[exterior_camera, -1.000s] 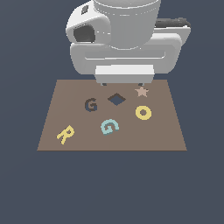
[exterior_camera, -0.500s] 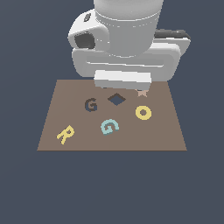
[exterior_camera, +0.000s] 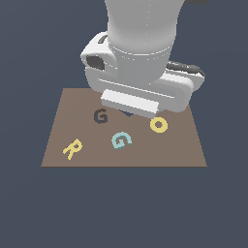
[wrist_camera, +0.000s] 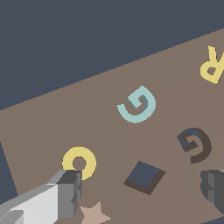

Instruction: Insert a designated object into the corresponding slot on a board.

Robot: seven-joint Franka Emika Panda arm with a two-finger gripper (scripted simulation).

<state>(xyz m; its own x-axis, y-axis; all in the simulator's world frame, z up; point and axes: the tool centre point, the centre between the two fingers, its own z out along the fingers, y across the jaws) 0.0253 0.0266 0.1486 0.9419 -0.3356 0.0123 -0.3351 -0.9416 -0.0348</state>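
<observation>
Exterior view, the exterior view's left to right. The brown board (exterior_camera: 58,126) lies flat on a dark blue-grey ground. Nearest its left front corner sits the yellow R (exterior_camera: 71,148), tilted. Further right and toward the back is the G slot (exterior_camera: 100,116) — a dark G-shaped recess, nothing in it. Right of and in front of the slot lies the teal G (exterior_camera: 121,140), flat on the board surface, apart from the slot and apart from every other letter. Just behind it, a sliver of the dark diamond hole (exterior_camera: 127,113) shows under the arm. Further right, the yellow O (exterior_camera: 158,124) rests on the board, partly tucked beneath the arm's edge.

The white arm body (exterior_camera: 138,63) fills the upper middle of the view and hangs over the back half of the board, hiding the hand from this camera.

Wrist view: the hand (wrist_camera: 140,192) has its two fingers spread well apart — one light grey finger (wrist_camera: 65,192) close by the yellow O, the other dark finger (wrist_camera: 213,186) near the G slot. Nothing sits between them but the diamond hole and bare board. A tan star (wrist_camera: 94,214) lies beside the grey finger. The teal G is well clear of both fingers, untouched.
</observation>
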